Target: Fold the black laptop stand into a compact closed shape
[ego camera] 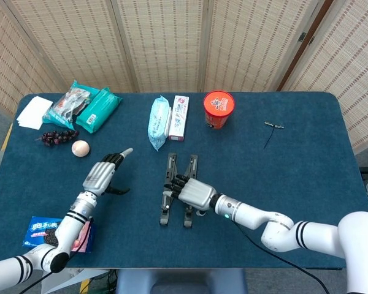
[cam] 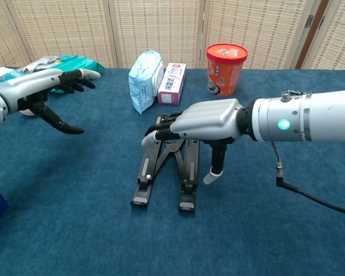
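With the black laptop stand [ego camera: 178, 191] lying half-splayed mid-table, our right hand [ego camera: 193, 193] reaches flat over both rails gripping nothing, left hand [ego camera: 101, 176] open aside, so we next squeeze the rails together.

Silver hands [cam: 210, 122], black fingers, green light

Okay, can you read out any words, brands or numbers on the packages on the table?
"OREO" on the blue cookie pack at the near left edge.
Toothpaste box: print too blurred to read.
Red cup, wet wipes pack, teal packs: print too small.
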Robot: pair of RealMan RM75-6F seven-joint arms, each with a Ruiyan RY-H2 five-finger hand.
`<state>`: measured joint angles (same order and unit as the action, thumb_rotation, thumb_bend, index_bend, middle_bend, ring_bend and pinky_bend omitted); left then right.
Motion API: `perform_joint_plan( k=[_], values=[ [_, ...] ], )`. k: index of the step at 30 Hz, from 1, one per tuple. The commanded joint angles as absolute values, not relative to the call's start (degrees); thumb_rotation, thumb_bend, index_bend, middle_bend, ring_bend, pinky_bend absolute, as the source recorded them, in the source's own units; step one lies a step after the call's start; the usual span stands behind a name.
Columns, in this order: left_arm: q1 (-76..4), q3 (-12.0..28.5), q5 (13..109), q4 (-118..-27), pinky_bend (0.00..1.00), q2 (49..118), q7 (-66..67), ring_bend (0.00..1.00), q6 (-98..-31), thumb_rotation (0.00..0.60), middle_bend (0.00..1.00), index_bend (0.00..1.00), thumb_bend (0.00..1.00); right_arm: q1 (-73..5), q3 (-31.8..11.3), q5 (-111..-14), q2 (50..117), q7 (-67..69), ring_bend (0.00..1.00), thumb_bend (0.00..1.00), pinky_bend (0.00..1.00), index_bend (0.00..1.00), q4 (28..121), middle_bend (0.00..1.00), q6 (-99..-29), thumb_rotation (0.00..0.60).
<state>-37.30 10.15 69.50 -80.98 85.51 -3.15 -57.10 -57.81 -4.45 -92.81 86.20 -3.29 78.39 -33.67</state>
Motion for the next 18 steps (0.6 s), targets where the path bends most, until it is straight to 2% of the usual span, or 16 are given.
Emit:
perform_joint_plan(
  k=[1,18],
  values=[
    [-36.7,10.2,69.2,-81.5,0.12,85.0,-3.2,0.13,-57.6,0.600,0.14,0.06,0.14,-60.3,-3.1,-95.3,87.1,-1.2,0.00,0.02,0.00,0.00,75.5,0.00,-32.3,0.600],
    [-34.4,10.3,68.8,-80.9,0.12,84.1,-5.9,0.12,-58.3,0.600,0.12,0.06,0.14,-69.0,3.0,-102.6,92.7,10.6,0.00,0.02,0.00,0.00,62.5,0.00,-33.8,0.600]
  ],
)
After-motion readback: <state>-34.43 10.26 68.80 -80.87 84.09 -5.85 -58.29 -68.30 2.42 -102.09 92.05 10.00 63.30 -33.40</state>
